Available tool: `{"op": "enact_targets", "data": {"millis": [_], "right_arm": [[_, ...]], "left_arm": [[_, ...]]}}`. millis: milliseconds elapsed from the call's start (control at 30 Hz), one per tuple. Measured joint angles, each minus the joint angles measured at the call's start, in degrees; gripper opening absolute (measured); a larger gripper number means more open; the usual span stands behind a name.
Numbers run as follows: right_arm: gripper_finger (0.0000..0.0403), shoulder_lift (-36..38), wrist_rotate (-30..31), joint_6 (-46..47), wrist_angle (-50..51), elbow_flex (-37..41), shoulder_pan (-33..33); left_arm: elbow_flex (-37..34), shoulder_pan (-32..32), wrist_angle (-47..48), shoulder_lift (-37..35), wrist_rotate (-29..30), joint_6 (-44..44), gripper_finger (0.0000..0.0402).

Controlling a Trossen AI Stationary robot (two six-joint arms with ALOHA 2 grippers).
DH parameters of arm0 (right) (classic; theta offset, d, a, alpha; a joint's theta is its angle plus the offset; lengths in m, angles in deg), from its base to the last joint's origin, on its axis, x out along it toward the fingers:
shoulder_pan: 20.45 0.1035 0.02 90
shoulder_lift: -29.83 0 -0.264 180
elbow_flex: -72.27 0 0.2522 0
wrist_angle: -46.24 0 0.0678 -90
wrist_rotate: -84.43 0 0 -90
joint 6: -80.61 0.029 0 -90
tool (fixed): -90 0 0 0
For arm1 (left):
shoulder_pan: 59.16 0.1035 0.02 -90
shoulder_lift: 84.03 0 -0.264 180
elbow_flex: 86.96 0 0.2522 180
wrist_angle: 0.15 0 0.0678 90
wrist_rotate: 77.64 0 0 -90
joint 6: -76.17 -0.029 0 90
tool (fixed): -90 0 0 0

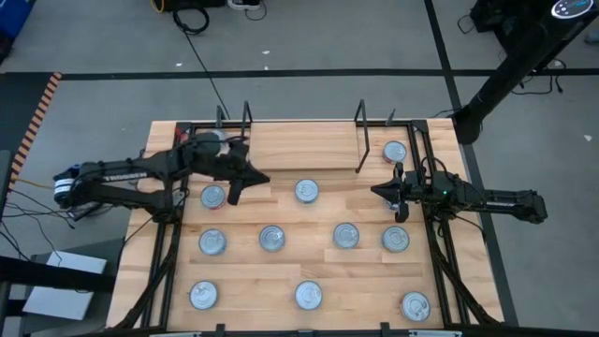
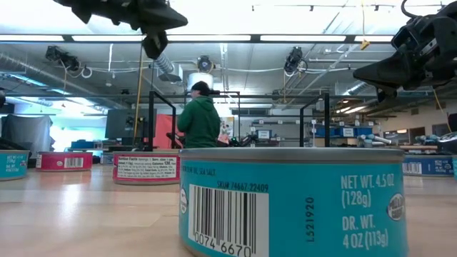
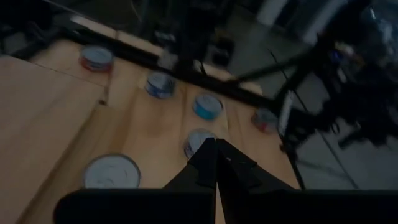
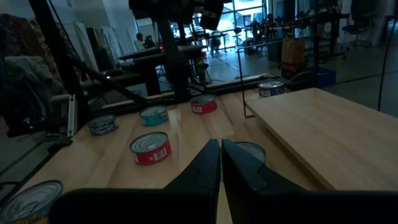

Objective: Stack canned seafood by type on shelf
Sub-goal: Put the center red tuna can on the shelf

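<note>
Several flat round tins of canned seafood (image 1: 272,238) with silver lids stand upright on the wooden table, spread in loose rows; some labels are teal (image 2: 293,203), some red (image 4: 151,149). The shelf (image 1: 309,145), a light-wood board with black wire uprights, stands at the far middle with no tin on it. My left gripper (image 1: 265,178) hovers shut and empty above the table near the shelf's left end, also seen in its wrist view (image 3: 216,163). My right gripper (image 1: 375,191) waits shut and empty off the shelf's right end (image 4: 221,155).
Black frame rails (image 1: 435,243) run along the table's left and right sides. One tin (image 1: 395,151) stands right of the shelf, and a blue tin (image 1: 208,140) left of it under my left arm. A person in a green top (image 2: 200,120) stands in the room beyond.
</note>
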State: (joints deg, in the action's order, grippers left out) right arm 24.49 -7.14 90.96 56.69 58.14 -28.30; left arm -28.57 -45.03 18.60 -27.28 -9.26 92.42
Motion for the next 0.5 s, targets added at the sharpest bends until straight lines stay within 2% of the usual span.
{"op": "enact_targets", "data": {"millis": [167,333,500], "right_arm": [[0.0028,0.00,-0.02,0.00,-0.02,-0.01,0.00],[0.0028,0.00,-0.01,0.00,0.00,0.00,0.00],[0.0028,0.00,-0.02,0.00,0.00,-0.01,0.02]], "left_arm": [[1.37,-0.04,6.67,1.32,-5.20,-3.22,0.0008],[1.38,0.02,8.05,4.30,-3.85,-8.46,0.0008],[1.41,-0.12,8.30,8.53,-3.46,-7.13,0.0008]]}}
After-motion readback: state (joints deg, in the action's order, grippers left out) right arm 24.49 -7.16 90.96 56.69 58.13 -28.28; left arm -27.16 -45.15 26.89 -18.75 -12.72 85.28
